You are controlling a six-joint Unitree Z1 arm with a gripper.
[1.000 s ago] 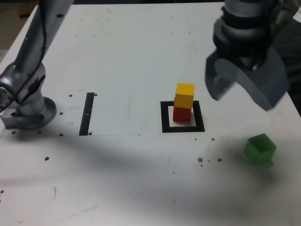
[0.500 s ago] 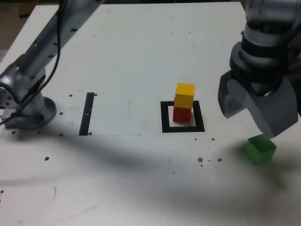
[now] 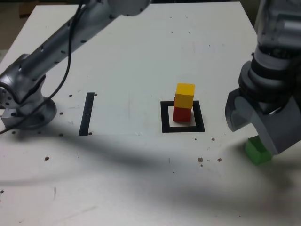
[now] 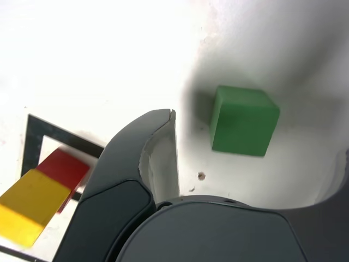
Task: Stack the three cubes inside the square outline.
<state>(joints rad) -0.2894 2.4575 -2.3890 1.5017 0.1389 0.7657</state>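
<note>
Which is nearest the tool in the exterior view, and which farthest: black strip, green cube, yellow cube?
1. Green cube, just below the tool, partly hidden by it.
2. Yellow cube, left, atop the red one.
3. Black strip, far left.

A thin black strip (image 3: 87, 114) lies on the scuffed white table (image 3: 127, 197).

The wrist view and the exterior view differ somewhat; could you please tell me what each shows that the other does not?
Only the wrist view shows the floor of space between the gripper's open jaws. Only the exterior view shows the black strip and the arm's base. Both show the green cube, the yellow cube, the red cube and the square outline.
</note>
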